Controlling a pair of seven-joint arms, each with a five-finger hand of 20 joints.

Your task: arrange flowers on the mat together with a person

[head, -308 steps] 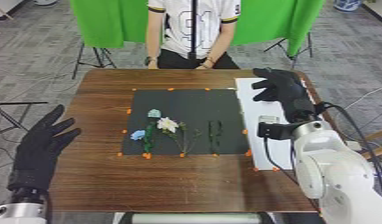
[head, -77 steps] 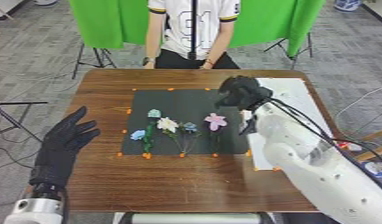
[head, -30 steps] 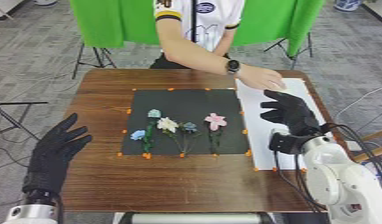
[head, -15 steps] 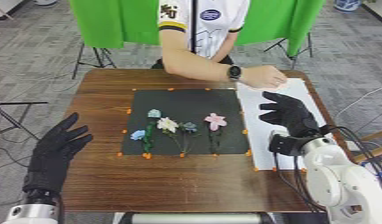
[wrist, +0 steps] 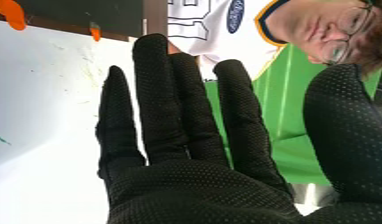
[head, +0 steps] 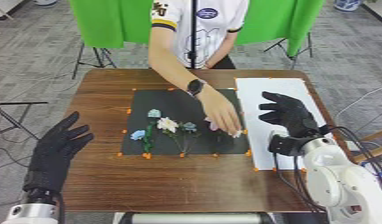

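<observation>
1. Evidently, the arrangement is well along: a pale blue flower [head: 154, 113], a blue flower [head: 139, 135], a white flower [head: 168, 125] and a dusky blue flower [head: 189, 127] lie on the mat [head: 183, 97], stems towards the robot.
2. Over the mat's right part is the person's hand [head: 221, 111], with pink petals [head: 209, 125] beside it and a pale bit [head: 237, 134] at its fingertips; whether it grips that bit cannot be told.
3. What is left, by the look of it, is for the person to finish at that spot and draw clear; whether more flowers are due cannot be told.
4. In the head view, the right robot hand [head: 290, 114] is over the white sheet [head: 272, 90] beside the mat; the left robot hand [head: 56, 150] is open, holding nothing, left of the mat.
5. The right wrist view gives the right robot hand's state up close: fingers straight, thumb wide apart, nothing held. Beyond are the person's shirt [wrist: 189, 22] and orange marks [wrist: 11, 14].
</observation>
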